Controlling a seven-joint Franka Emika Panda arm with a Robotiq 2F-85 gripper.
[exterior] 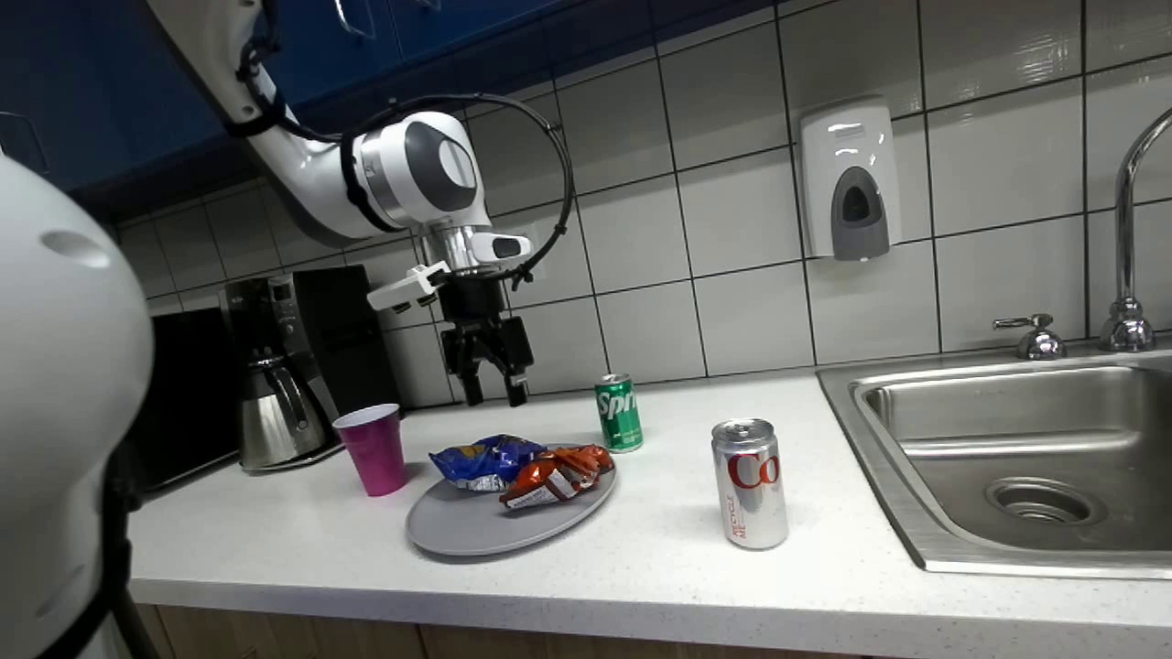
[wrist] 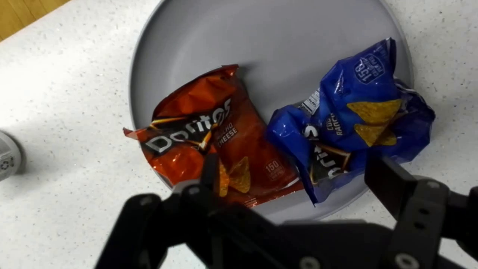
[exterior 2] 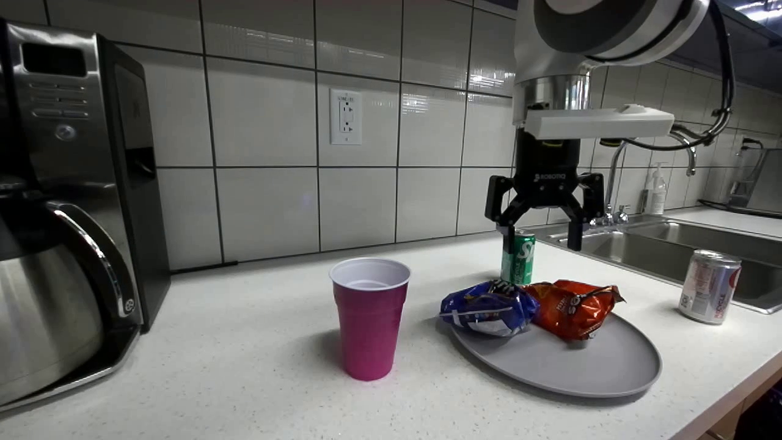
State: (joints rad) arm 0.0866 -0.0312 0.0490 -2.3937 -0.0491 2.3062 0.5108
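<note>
On a pale countertop, a grey plate; above the plate, a black gripper with jaws spread wide.
In the wrist view, the blue chip bag lies at the plate's 3 o'clock, partly over the rim; the red Doritos bag lies toward 8 o'clock, touching it, both apart from the gripper. In an exterior view, with the plate as dial, the magenta cup stands upright near 9 o'clock, the silver can near 2 and the green Sprite can near 11.

White counter: gray plate, cup, green can, silver can, coffeemaker.
</note>
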